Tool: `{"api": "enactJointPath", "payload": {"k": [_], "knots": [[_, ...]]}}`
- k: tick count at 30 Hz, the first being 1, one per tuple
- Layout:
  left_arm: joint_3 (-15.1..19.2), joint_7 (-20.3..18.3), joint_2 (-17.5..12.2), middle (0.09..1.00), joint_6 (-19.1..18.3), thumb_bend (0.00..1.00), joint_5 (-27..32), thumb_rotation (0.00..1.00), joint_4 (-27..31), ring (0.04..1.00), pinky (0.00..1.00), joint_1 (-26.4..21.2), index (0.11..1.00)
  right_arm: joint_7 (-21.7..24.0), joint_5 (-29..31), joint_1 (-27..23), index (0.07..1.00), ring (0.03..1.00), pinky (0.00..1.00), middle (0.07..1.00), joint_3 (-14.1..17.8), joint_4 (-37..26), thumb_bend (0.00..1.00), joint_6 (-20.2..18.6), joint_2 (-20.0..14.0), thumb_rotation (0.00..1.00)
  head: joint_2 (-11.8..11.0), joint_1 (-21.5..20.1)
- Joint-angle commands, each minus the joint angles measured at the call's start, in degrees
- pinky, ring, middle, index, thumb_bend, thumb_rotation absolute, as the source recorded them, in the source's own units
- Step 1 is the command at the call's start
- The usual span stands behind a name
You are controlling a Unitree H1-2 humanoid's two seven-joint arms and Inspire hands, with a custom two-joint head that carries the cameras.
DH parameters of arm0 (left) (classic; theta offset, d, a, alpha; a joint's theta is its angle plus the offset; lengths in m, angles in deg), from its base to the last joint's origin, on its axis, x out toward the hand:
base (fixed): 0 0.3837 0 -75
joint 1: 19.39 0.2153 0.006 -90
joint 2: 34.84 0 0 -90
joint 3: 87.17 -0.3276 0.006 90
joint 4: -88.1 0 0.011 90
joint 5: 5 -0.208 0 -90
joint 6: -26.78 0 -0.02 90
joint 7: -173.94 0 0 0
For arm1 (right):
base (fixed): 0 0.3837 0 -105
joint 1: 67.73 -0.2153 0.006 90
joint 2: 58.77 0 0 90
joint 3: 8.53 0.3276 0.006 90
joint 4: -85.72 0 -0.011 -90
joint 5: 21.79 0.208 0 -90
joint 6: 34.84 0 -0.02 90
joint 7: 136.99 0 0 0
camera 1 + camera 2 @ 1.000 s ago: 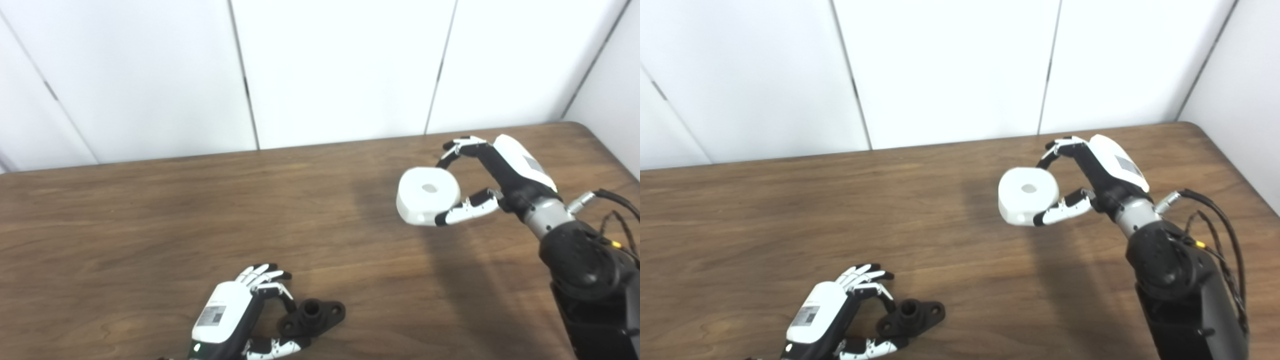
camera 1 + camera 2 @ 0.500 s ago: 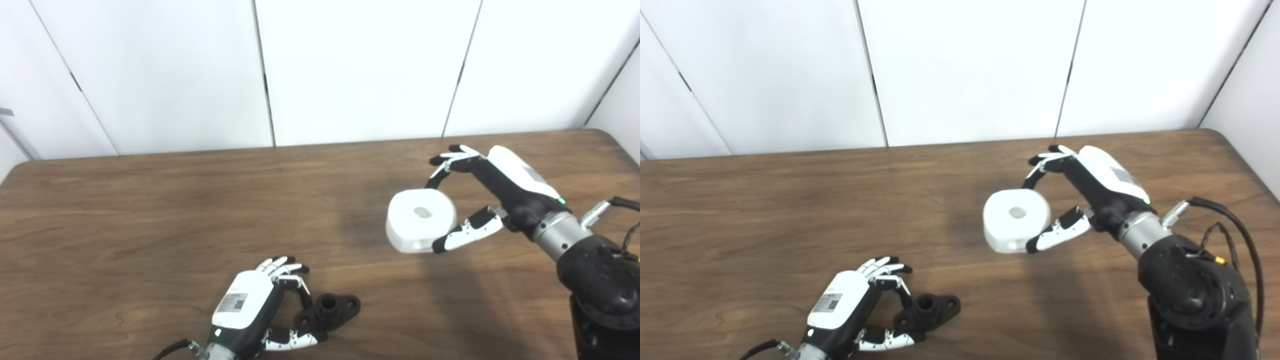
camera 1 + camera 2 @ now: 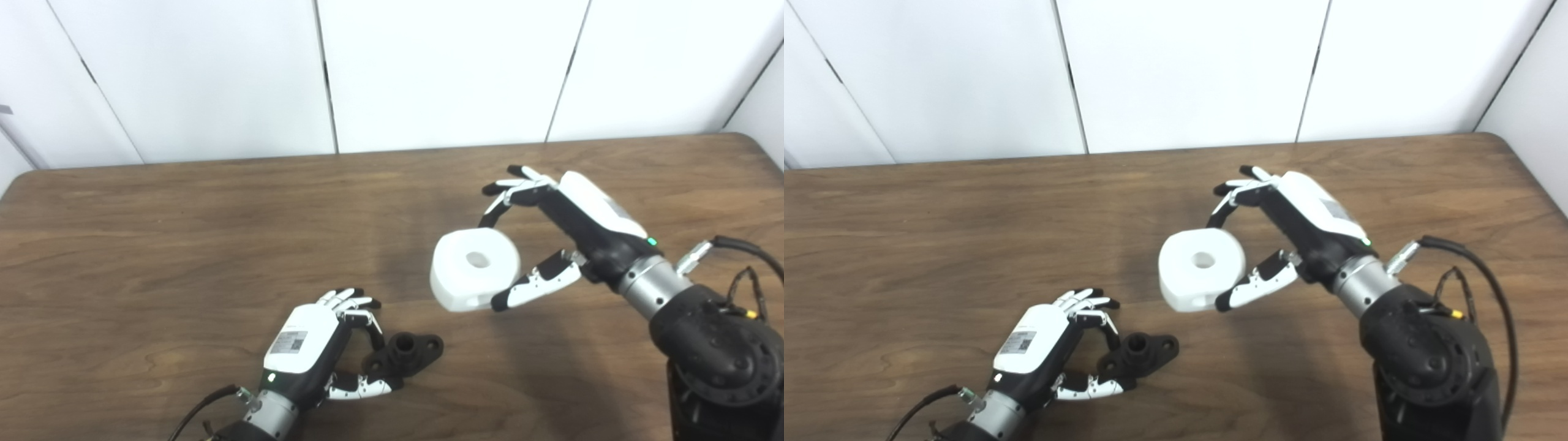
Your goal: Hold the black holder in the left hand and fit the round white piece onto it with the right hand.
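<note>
The black holder point(image 3: 405, 355), a flat flange with an upright socket, lies on the wooden table point(image 3: 184, 245) near the front. My left hand point(image 3: 318, 349) is shut on the holder's left end, thumb below and fingers curled over it. The round white piece point(image 3: 474, 269), with a hole in its top face, hangs above the table right of centre. My right hand point(image 3: 569, 233) is shut on it, fingers over its far side and thumb under its near edge. The white piece is up and to the right of the holder, well apart from it.
White wall panels point(image 3: 441, 67) stand behind the table's far edge. The table's right corner point(image 3: 1494, 138) shows at the upper right. My right forearm point(image 3: 704, 318) with its cables crosses the lower right of the picture.
The camera has shifted. My right hand has carried the white piece leftward and nearer to the holder. My left hand keeps its hold on the black holder.
</note>
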Motion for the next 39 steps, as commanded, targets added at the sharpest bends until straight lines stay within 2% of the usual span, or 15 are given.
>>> {"api": "enactJointPath", "payload": {"k": [1, 9, 22, 39], "knots": [[-1.65, -3.90, 0.14, 0.814, -1.20, 0.52, -1.48, 0.06, -1.50, 0.900, 0.91, 0.71, 0.487, -0.77, 0.03, -0.86, 0.482, 0.981, 1.00, 0.847, -0.56, -1.94, 0.52, 0.15, 0.67, 0.14, 0.20, 0.00], [-1.68, -4.69, 0.72, 0.812, -1.71, 0.52, -1.90, 0.06, -1.38, 0.899, 0.91, 0.27, 0.487, -1.62, 0.75, 0.49, 0.482, 0.974, 1.00, 0.839, -4.21, -1.83, 0.52, 0.46, 0.74, 0.14, 0.84, 0.46], [-1.77, -5.90, 1.81, 0.812, -2.59, 0.52, -3.07, 0.06, -1.12, 0.899, 0.91, -0.12, 0.487, -4.99, 3.38, 2.27, 0.483, 0.984, 1.00, 0.836, -7.67, 0.26, 0.52, 0.53, 1.30, 0.14, 0.99, 1.12], [-2.48, -6.28, 2.30, 0.813, -3.52, 0.52, -3.77, 0.06, -0.58, 0.901, 0.91, -0.19, 0.487, -10.73, 3.89, 3.25, 0.483, 0.979, 0.96, 0.838, -9.77, 3.51, 0.52, 1.38, 2.06, 0.14, 0.62, 1.67]]}}
